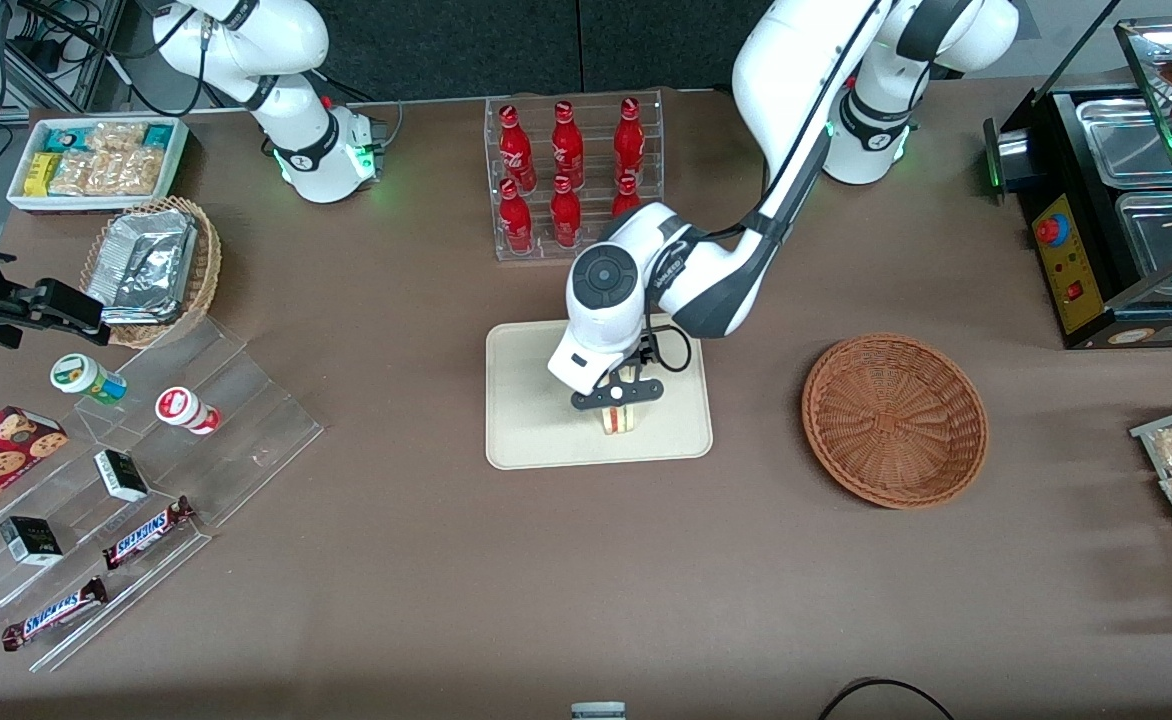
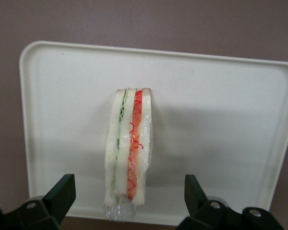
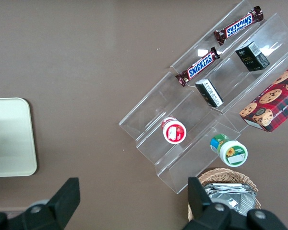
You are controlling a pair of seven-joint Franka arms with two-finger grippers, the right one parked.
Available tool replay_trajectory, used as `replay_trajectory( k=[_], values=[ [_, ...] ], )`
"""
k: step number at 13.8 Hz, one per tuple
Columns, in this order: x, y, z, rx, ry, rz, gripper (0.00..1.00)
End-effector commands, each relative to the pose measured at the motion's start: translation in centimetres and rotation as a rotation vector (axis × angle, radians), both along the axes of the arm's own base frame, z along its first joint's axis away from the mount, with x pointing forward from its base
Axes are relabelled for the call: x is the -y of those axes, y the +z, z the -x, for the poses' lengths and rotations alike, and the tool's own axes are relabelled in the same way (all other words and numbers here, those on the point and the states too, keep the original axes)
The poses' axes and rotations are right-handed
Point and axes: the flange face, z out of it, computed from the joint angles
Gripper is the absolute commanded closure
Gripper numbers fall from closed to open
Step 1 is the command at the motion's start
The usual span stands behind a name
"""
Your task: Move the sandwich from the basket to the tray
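Here, front view: the flat cream-beige rectangular plastic tray [image 1: 526, 420] lies mid-table, nearer the camera than the clear rack of red bottles [image 1: 571, 175]. The left arm's black two-finger gripper [image 1: 618, 400] hangs over the tray, and the arm's white wrist housing covers much of the tray's middle. The small triangular sandwich wedge of pale bread [image 1: 620, 420] stands on the tray directly under the gripper; only its nearer part shows below the finger bar, so contact cannot be judged from this view. The round reddish-brown woven wicker basket [image 1: 894, 420] sits beside the tray toward the working arm's end of the table, apart from it, with nothing visible inside.

Left wrist view: the sandwich [image 2: 128, 148] stands on its edge on the tray [image 2: 221, 120], cut face up, showing red-pink filling in one layer and a thin green line in the other. A scrap of clear wrap bunches at its tip. The gripper [image 2: 129, 196] has its fingers [image 2: 61, 194] spread wide, one on each side of the sandwich, with bare tray between each finger and the bread. The fingers are cut off at the frame edge.

Right wrist view: only two rounded corners of the tray [image 3: 9, 139] show; sandwich and basket are out of frame.
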Motion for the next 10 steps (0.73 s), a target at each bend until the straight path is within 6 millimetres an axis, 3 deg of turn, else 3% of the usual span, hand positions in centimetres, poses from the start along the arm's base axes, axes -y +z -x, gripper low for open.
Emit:
replay_trajectory(
  k=[1,2,4,6,8,10],
  values=[
    [-3.4,5.0,-2.5,0.003,-0.066,-0.009,0.00],
    [-4.3,6.0,-2.7,-0.001,-0.066,-0.013,0.00],
    [-9.6,7.8,-6.2,-0.008,-0.004,-0.006,0.00],
    [-11.6,9.5,-6.7,-0.013,0.017,-0.006,0.00],
    [-17.1,10.9,-8.8,-0.044,0.043,-0.011,0.00],
    [-20.5,11.8,-9.9,-0.065,0.037,0.030,0.00]
  ],
)
